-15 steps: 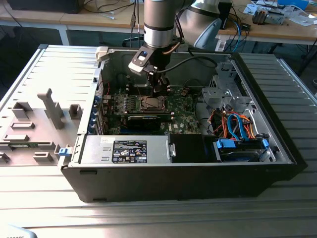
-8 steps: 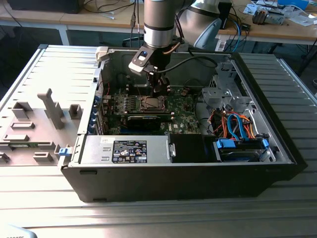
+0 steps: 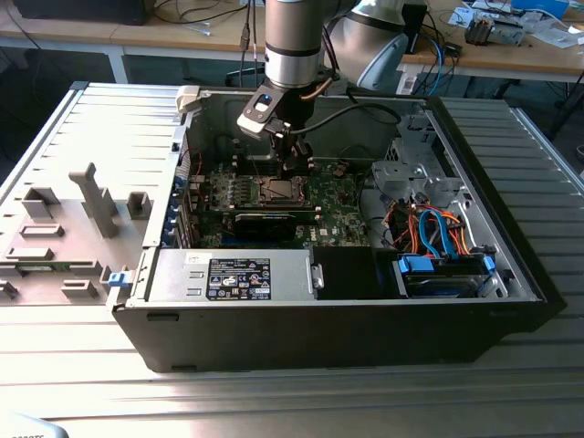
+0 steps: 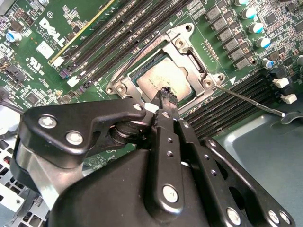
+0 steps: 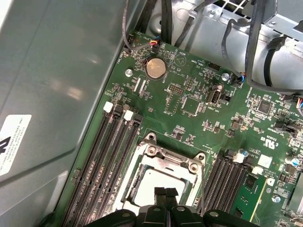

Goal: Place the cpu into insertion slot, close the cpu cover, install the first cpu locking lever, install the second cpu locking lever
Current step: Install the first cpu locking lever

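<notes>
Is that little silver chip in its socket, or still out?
In: the cpu lies flat inside the insertion slot, with the cpu cover framing it.

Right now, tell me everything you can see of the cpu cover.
The cpu cover is a thin silver metal frame with a large square window, lying flat on the green board. The cpu shows through the window. The gripper, fingers together, sits at one edge; contact cannot be told.
</notes>
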You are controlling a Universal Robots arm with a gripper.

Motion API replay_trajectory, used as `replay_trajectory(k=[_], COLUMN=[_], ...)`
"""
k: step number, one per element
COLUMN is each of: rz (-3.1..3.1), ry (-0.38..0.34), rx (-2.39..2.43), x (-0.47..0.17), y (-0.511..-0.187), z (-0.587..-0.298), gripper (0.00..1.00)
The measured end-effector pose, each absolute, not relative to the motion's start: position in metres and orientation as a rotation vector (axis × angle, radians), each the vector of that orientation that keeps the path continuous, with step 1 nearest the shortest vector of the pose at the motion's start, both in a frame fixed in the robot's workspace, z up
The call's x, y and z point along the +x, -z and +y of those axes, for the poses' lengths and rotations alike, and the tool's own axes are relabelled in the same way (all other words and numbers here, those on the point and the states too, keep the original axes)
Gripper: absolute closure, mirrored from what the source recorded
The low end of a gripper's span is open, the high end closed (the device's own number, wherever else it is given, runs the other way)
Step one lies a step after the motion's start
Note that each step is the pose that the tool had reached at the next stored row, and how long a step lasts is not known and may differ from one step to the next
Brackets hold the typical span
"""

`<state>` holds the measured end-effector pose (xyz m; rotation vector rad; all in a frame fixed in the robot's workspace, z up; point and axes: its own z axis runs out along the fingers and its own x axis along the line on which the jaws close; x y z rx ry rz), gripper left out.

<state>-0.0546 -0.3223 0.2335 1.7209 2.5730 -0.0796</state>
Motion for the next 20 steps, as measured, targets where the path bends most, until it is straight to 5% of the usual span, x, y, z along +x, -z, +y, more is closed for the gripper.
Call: replay_trajectory(k=[20], rz=[2.619], ry=[0.068], rx=[1.656], x=[-0.0546], y=[-0.2335], z=[-0.3223], gripper=[0.89])
